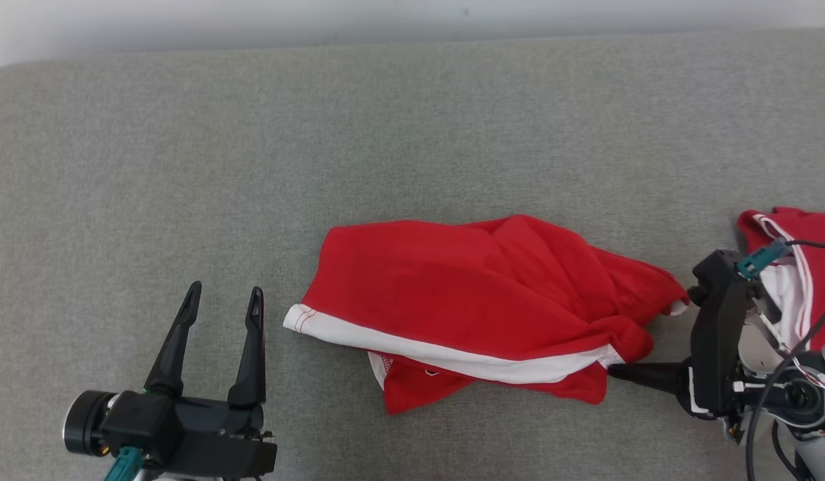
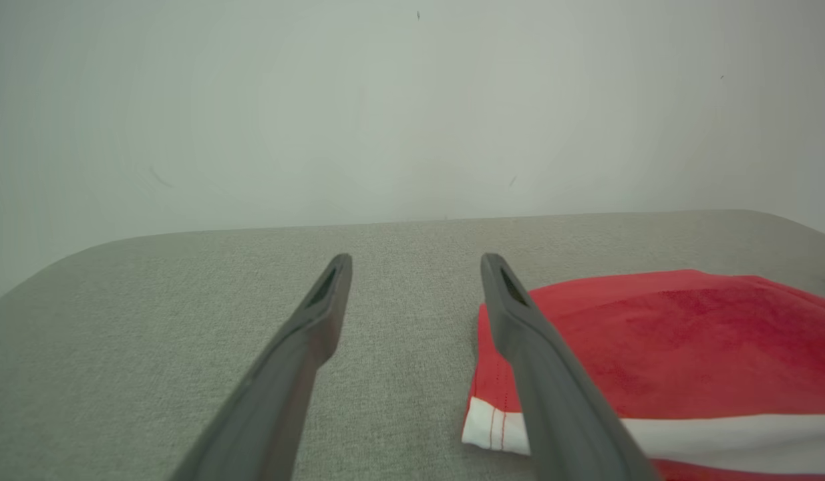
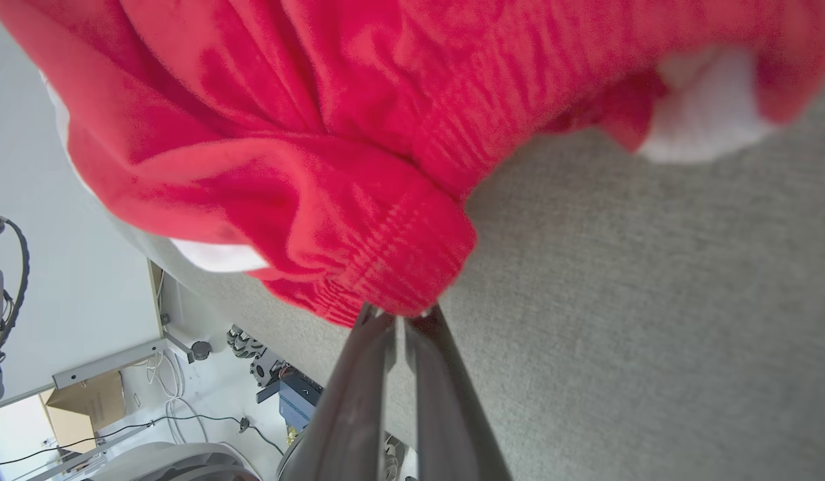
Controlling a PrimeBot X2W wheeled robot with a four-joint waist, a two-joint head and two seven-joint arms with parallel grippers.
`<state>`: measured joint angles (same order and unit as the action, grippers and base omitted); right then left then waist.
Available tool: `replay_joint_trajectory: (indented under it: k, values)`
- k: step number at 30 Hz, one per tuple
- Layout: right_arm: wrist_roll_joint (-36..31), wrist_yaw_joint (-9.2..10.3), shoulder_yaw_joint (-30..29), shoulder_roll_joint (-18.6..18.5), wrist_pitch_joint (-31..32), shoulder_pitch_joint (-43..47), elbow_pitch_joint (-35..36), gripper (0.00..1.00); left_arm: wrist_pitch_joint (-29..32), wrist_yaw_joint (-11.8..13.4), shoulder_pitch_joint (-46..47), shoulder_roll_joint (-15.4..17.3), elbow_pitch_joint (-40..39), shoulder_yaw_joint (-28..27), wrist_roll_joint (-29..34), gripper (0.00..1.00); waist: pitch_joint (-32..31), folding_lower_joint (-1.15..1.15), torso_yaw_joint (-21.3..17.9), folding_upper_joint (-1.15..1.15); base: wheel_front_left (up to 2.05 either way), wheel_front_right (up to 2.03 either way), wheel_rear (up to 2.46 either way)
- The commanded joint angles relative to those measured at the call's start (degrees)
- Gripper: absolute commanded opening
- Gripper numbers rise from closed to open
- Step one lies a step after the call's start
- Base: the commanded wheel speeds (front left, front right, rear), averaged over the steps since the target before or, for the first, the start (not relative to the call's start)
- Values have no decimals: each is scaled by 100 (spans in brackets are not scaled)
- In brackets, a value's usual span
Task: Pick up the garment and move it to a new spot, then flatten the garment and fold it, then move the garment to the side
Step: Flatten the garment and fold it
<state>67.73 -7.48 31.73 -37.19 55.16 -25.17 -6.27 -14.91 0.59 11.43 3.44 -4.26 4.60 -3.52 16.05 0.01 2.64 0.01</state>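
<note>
A red garment (image 1: 465, 287) with a white band along its near edge is laid crumpled on the grey bench (image 1: 385, 133). Its right end is bunched, while its left is spread flatter.

red cloth (image 1: 809, 227): cut by right edge | right hand (image 3: 399, 319) tips: hidden in garment (image 3: 305, 133)

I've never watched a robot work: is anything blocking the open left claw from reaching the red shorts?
Nothing visible does. Only bare grey fabric surface lies between the left claw and the white-banded corner of the red shorts. The right claw is shut on their other end.
</note>
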Motion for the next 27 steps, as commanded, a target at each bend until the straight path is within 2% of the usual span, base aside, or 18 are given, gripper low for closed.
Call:
replay_joint_trajectory:
  k: [1, 2, 4, 5, 6, 15, 18, 21, 22, 27]
  values:
    - [21, -2, 15, 68, 20, -78, -73, 0, -18, -4, 62, 0, 29, 12, 0, 100, 96, -1, 79, -1, 0, 0, 0]
    - [6, -2, 25, 95, 9, -109, -109, 0, -18, -2, 79, -4, 39, 25, -2, 100, 104, -1, 81, -1, 0, 0, 0]
    - [44, -2, 43, 144, -59, -99, -106, 57, -18, -1, 113, -11, 59, 25, -12, 100, 98, -1, 75, -1, 0, 0, 0]
    - [87, -2, 32, 151, -109, -53, -75, 92, -18, 0, 124, -13, 68, 20, -20, 100, 84, -1, 64, -1, 0, 0, 0]
    - [143, -2, 13, 151, -162, 17, -38, 100, -18, 2, 125, -13, 77, 6, -19, 100, 61, -1, 47, -1, 0, 0, 0]
    - [273, -2, -147, -312, -590, 1005, 465, 100, -18, 22, -124, 54, 61, -195, 36, 100, -247, -1, -252, -1, 0, 0, 0]
    - [325, -2, -337, -342, -833, 1334, 588, 100, -18, 15, -201, 75, 79, -251, 39, 100, -369, -1, -349, -1, 0, 0, 0]
    - [335, -2, -728, -238, -1426, 1630, 753, 100, -18, 28, -247, 84, 83, -309, 29, 100, -473, -1, -396, -1, 0, 0, 0]
    - [335, -2, -728, -238, -1426, 1630, 753, 100, -18, 28, -247, 84, 83, -309, 29, 100, -473, -1, -396, -1, 0, 0, 0]
    - [-165, -2, -1237, 81, -2738, 1935, 1114, 100, -18, 98, -400, 70, 60, -389, 29, 100, -649, -1, -454, -1, 0, 0, 0]
